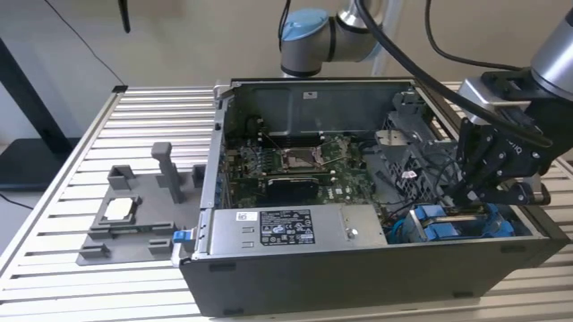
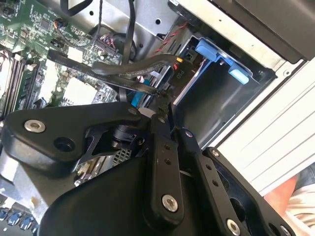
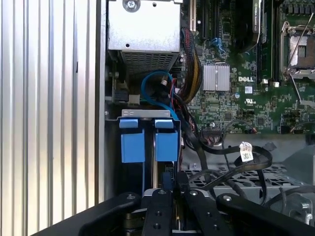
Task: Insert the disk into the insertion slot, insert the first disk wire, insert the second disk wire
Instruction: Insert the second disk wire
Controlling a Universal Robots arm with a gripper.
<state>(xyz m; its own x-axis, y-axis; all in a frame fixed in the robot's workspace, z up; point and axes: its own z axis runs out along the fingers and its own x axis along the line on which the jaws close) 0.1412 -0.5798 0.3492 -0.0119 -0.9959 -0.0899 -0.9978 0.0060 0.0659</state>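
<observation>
Step in hand: your gripper [image 1: 479, 198] sits low in the case's near right corner in the exterior view, right over the insertion slot [image 1: 465, 225], so I judge this to be wire work at the drive bay.
Disk: the blue tabs [image 3: 147, 140] of the disk frame stand side by side in the bay in the first wrist view, so the disk [image 1: 452, 225] looks already seated; its body is mostly hidden.
Jaws: drawn close together, the fingertips [image 2: 162, 101] nipping the end of a flat black wire [image 2: 133, 66] in the second wrist view. I cannot tell whether a connector sits between them.
Wire: it arcs from the motherboard [image 3: 246, 73] side towards the bay, crossing other loose cables.
Doing it well: keep the plug square to its socket, come in straight along the bay's axis, and press gently; any tilt risks jamming.
Watch: the cable bundle beside the bay may snag the fingers.
Nearby: the silver power supply [image 1: 286, 228] sits left of the bay; the grey jig [image 1: 134, 215] stands on the table [image 1: 54, 268] outside the case.
</observation>
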